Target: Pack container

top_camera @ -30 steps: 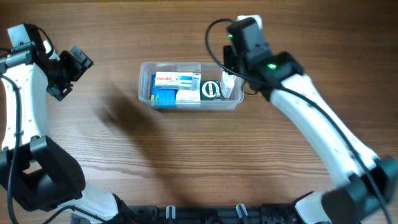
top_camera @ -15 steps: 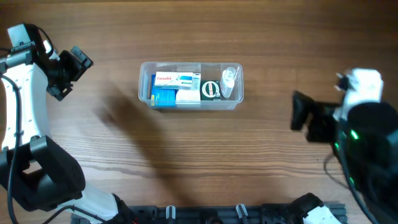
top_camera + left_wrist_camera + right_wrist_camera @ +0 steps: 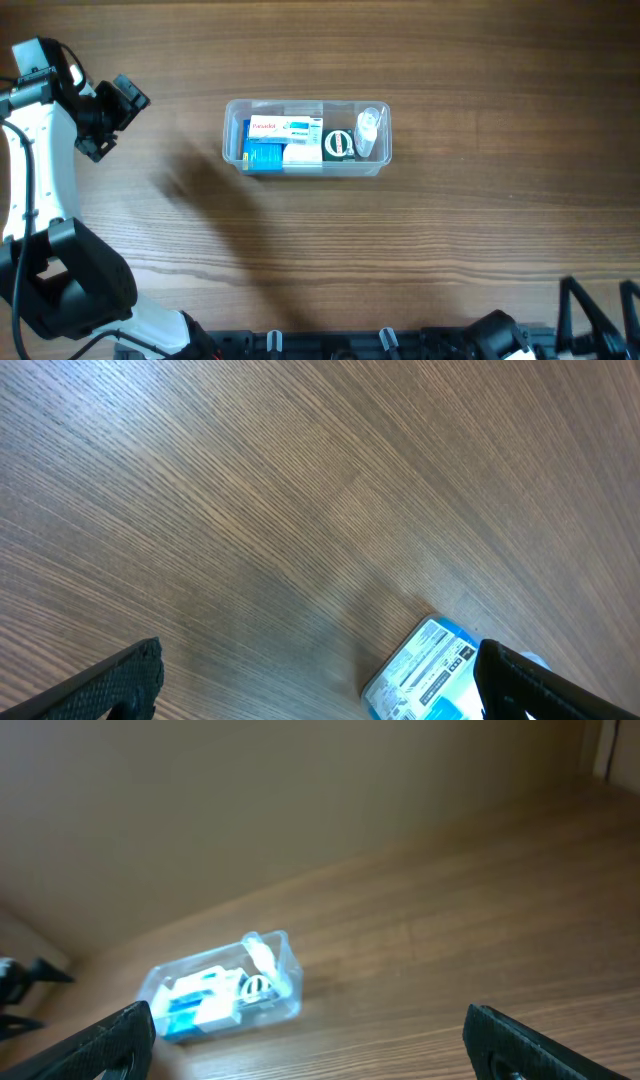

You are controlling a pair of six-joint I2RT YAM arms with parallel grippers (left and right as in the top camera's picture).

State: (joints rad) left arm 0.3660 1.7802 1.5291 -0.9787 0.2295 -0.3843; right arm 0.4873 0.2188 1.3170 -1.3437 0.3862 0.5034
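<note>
one container [image 3: 305, 172] flat on the table [image 3: 450, 230], holding small boxes [image 3: 285, 140], a green round item [image 3: 339, 145] and a clear bottle [image 3: 368, 130] at its right end. left gripper [image 3: 120, 125] is well off its left end, fingers spread, empty. right gripper [image 3: 310, 1045] is well back off its near-right corner, also spread, empty. guess: thin plastic, light, flexy, slick. pinch a short end wall at the rim.

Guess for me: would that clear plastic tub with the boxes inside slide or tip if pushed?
Probably slide: the clear rectangular plastic tub sits low and wide on the smooth wooden table. Its thin walls may flex when squeezed. The small clear bottle inside looks loose, so it might shift.
</note>
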